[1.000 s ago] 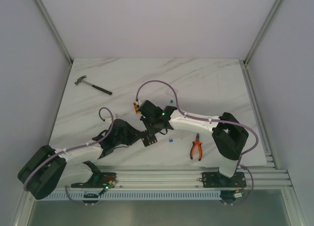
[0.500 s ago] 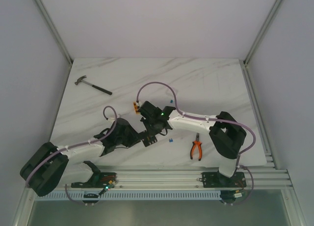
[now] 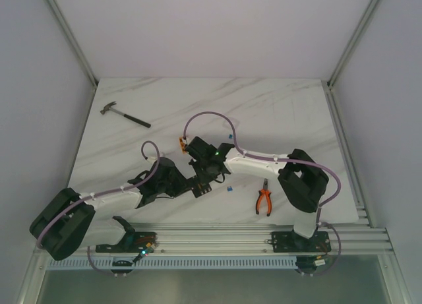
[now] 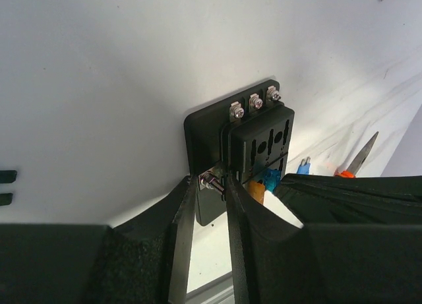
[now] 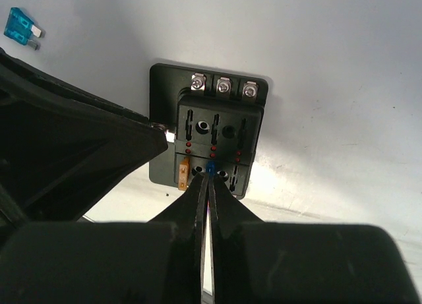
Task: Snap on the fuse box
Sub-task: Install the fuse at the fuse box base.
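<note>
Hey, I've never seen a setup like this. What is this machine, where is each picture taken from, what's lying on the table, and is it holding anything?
This is a robot with a left arm and a right arm, bolted at the table's near edge. Each ends in a two-finger gripper. The wide picture looks down from above. The other two come from a camera on each wrist. On the marble table lie a hammer, orange-handled pliers and a black fuse box. The left gripper grips the box by its side. The right gripper pinches a small blue fuse at a slot in the box.
</note>
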Tool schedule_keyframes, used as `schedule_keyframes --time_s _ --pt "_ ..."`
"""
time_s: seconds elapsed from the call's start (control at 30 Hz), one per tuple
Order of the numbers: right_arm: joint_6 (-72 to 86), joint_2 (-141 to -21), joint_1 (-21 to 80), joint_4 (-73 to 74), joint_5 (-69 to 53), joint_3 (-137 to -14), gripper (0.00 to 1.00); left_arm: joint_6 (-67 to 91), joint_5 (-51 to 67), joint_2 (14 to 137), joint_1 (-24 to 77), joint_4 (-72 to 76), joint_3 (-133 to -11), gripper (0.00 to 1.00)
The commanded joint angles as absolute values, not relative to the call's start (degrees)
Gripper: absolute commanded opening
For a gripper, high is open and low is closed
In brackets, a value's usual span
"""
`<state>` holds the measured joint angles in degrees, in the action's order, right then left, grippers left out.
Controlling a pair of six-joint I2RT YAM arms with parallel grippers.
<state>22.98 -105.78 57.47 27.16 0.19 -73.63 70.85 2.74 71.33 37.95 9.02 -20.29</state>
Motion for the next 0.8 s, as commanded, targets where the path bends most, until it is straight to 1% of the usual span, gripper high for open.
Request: schedule_keyframes --time_s 0.0,0.03,0.43,0.77 --pt "22.2 -107.8 57.5 30.1 -2.2 -72.8 0.03 70.5 4.0 72.2 38.0 8.8 -21.5 0.34" --pt "22.0 -108.0 57.5 30.5 -2.1 -72.7 0.0 70.6 4.1 72.2 38.1 9.0 -21.5 0.34" --pt "20.4 -116.6 59.7 35.7 0.7 -71.6 0.0 72.0 5.5 74.0 38.5 12.4 -20.4 0.32" --pt "19.8 -125.2 60.3 32.9 3.4 -69.5 0.0 72.5 5.4 74.1 38.5 13.5 -19.6 0.31"
